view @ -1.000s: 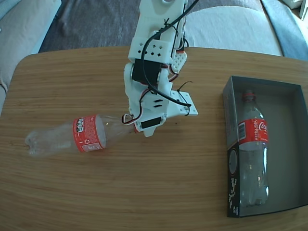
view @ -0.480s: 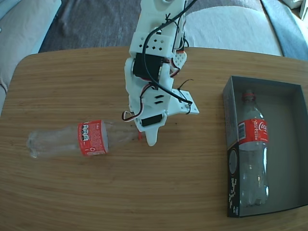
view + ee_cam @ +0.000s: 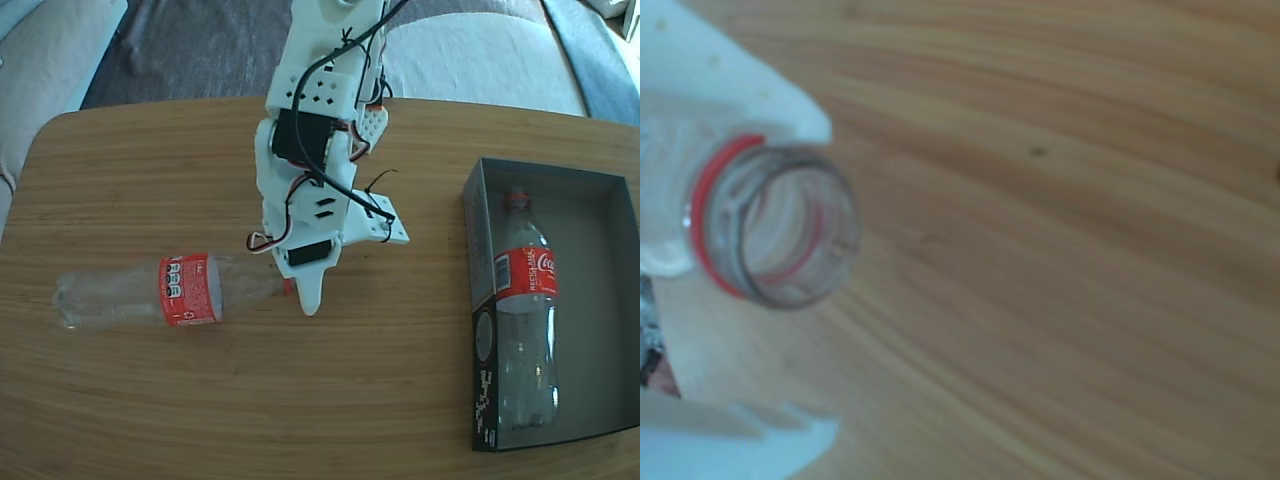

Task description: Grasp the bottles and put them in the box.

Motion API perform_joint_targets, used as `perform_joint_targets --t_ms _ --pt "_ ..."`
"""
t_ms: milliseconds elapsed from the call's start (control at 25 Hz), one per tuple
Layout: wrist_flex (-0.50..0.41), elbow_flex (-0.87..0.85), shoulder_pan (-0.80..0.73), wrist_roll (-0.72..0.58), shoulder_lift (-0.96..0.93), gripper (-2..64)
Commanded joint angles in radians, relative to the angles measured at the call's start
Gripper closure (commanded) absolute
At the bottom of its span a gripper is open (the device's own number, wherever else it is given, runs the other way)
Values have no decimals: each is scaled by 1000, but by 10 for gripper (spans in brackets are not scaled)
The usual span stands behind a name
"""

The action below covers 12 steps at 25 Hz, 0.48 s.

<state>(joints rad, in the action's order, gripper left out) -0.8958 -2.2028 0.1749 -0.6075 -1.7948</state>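
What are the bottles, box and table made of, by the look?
Bottles: clear, glossy plastic; the table grain shows through, and each has a red wrap label.
Box: likely cardboard; thin straight walls, matte grey inside, black printed outer side.
Table: wood or wood-look laminate; the streaky grain is visible, finish satin.

Bare table (image 3: pixel 400 380) lay open between the loose bottle (image 3: pixel 160 293) and the box (image 3: pixel 478 330), whose right half stood free beside the bottle inside (image 3: pixel 525 300), while the arm (image 3: pixel 315 150) crowded the loose bottle's neck.
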Motion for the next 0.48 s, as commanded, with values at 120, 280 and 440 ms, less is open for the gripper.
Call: perform_joint_targets --t_ms 120,280,440 --pt "14 12 52 -21 -35 298" --pt "14 -20 94 -114 -35 298" --pt "14 -23 107 -146 -35 292"
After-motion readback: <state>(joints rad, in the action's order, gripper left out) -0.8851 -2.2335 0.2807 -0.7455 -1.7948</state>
